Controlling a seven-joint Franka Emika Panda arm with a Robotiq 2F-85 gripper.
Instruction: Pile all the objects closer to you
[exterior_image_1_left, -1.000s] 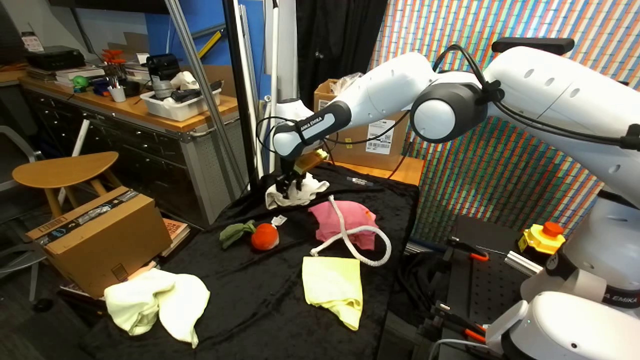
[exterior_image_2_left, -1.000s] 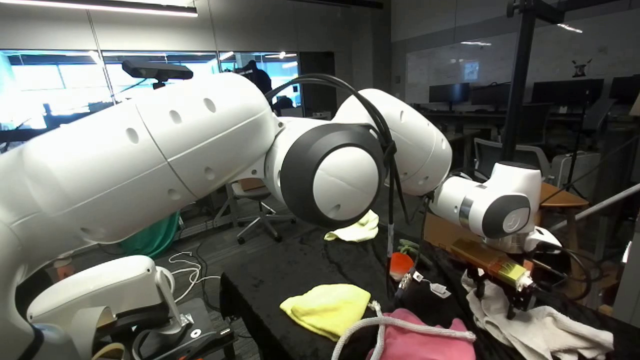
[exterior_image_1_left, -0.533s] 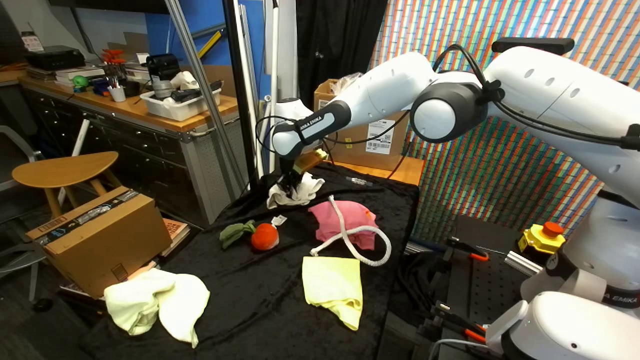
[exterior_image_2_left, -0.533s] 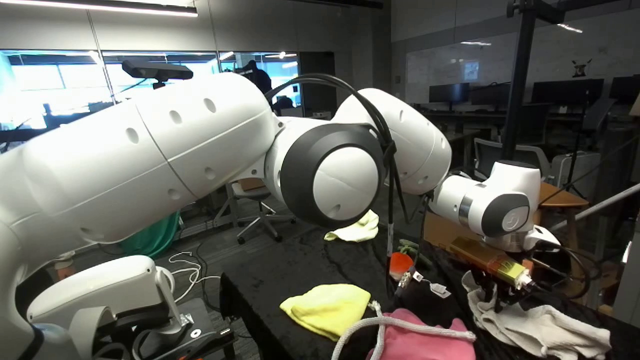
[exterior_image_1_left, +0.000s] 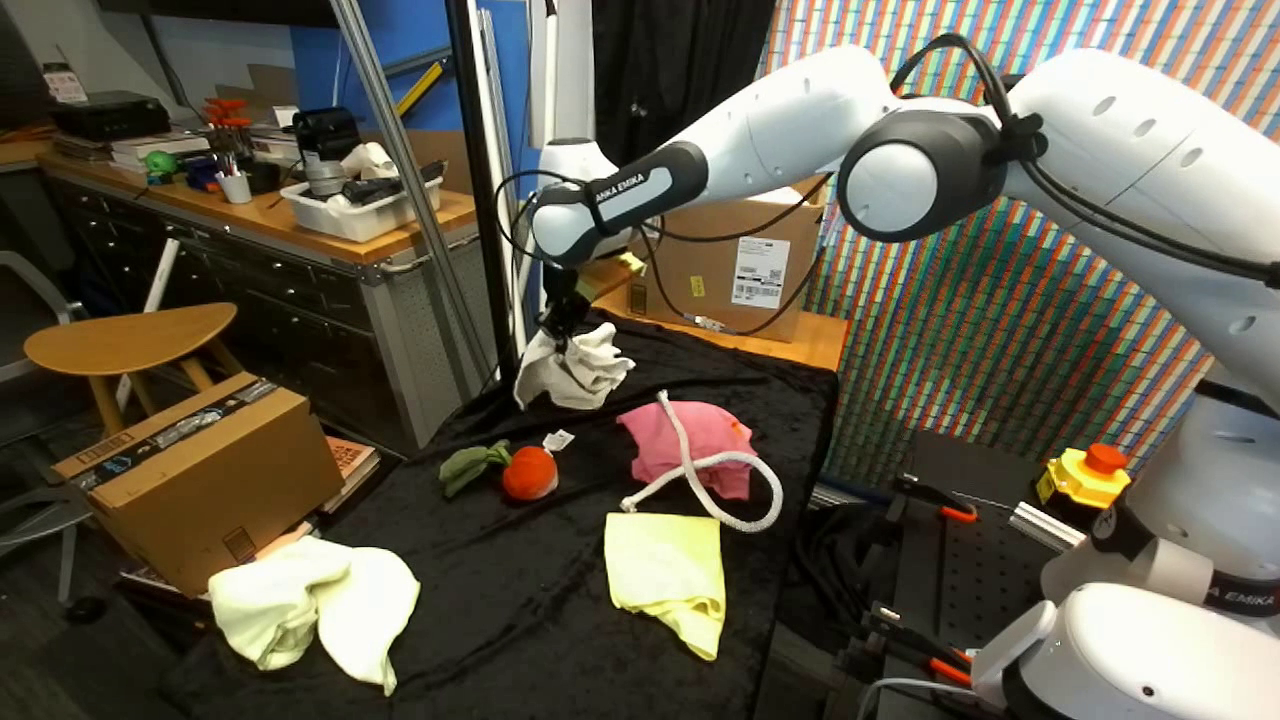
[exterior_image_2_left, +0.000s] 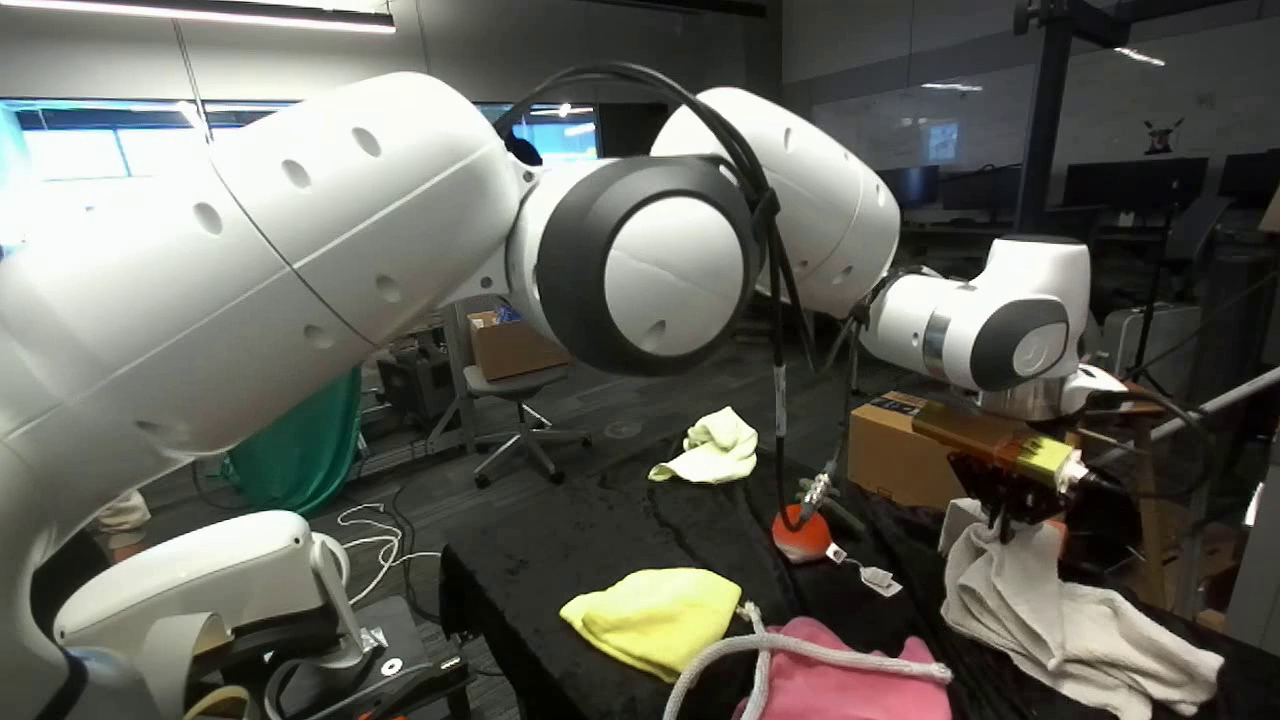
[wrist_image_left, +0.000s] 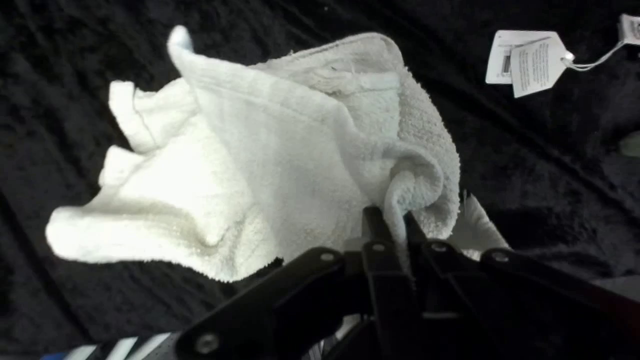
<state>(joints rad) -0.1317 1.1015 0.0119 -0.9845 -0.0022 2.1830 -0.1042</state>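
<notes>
My gripper (wrist_image_left: 391, 219) is shut on a fold of the white cloth (wrist_image_left: 300, 165), pinched between its fingertips. In both exterior views the cloth (exterior_image_1_left: 575, 372) hangs bunched beneath the gripper (exterior_image_1_left: 562, 342) at the table's far end; whether its lower edge touches the table, I cannot tell. A red-orange plush (exterior_image_1_left: 528, 474) with a green top (exterior_image_1_left: 470, 467) lies nearby, its paper tags (wrist_image_left: 535, 67) showing in the wrist view. A white rope (exterior_image_1_left: 745, 526) crosses a pink cloth (exterior_image_1_left: 680, 435). Beside them is a yellow cloth (exterior_image_1_left: 663, 565). Another pale yellow cloth (exterior_image_1_left: 330, 610) lies apart, in an exterior view.
Black fabric (exterior_image_1_left: 500, 600) covers the table. A cardboard box (exterior_image_1_left: 200, 480) stands beside it, and a larger box (exterior_image_1_left: 720, 260) is behind its far end. Metal poles (exterior_image_1_left: 480, 200) rise near the gripper. A cable (exterior_image_2_left: 780, 400) hangs from the arm above the plush.
The jaws have come together on the white cloth. After that the arm rose, drawing the gripped part of the cloth upward. The other objects stay where they were.
</notes>
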